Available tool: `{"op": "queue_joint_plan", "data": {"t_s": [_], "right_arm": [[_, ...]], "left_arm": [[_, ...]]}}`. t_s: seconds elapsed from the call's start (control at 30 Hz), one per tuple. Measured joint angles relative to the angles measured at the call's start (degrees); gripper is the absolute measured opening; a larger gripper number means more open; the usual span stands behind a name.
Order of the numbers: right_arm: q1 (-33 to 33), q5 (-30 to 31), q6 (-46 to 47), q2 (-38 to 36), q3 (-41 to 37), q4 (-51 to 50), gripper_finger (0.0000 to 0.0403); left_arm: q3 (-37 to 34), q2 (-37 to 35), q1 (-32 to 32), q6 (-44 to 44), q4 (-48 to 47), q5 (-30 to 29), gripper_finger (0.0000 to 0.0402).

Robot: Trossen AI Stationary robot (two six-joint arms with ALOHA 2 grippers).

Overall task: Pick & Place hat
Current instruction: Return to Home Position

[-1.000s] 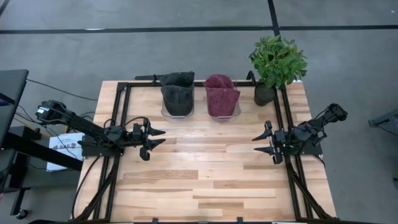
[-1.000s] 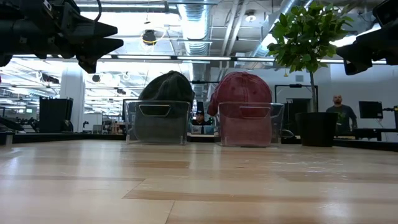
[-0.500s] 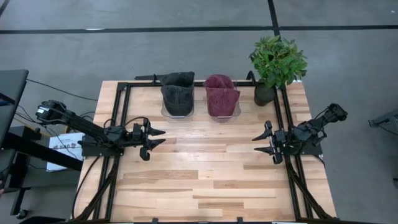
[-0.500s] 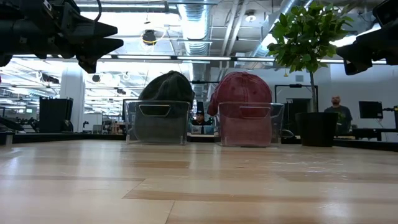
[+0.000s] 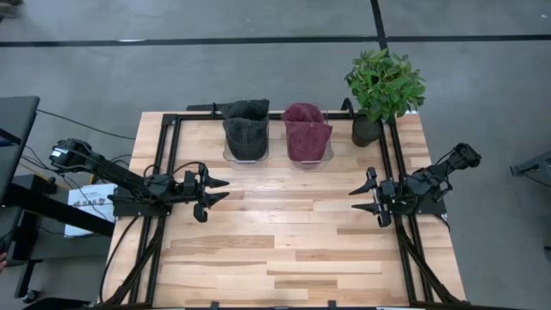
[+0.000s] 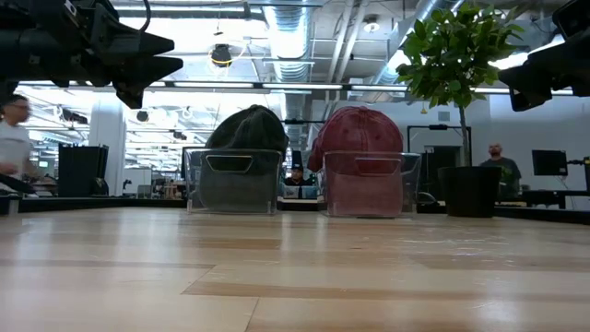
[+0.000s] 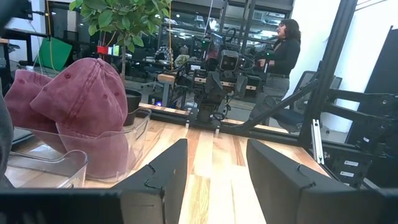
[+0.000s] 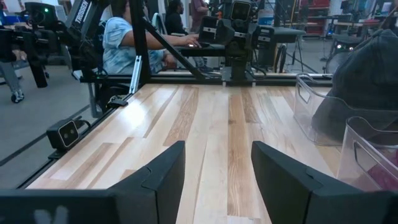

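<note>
Two hats sit at the table's far side, each in its own clear plastic bin: a dark grey hat (image 5: 245, 127) on the left and a maroon hat (image 5: 307, 129) on the right, both rising above the bin rims (image 6: 233, 157). My left gripper (image 5: 220, 190) hovers open above the table near its left edge, pointing toward the right. My right gripper (image 5: 357, 199) hovers open near the right edge, pointing left. Nothing lies between either pair of fingers.
A potted plant (image 5: 383, 86) stands at the table's far right corner, next to the maroon hat's bin. Black frame rails (image 5: 168, 155) run along the left, right and far edges. Bare wood (image 5: 284, 241) spreads between the arms and toward the near edge.
</note>
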Motion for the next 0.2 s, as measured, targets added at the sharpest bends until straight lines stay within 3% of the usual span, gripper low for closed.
{"op": "queue_joint_plan", "data": {"t_s": [0.2], "right_arm": [[0.01,0.00,0.00,0.00,-0.01,0.00,0.0176]], "left_arm": [[-0.01,0.00,0.00,0.00,0.00,-0.02,0.0163]]}}
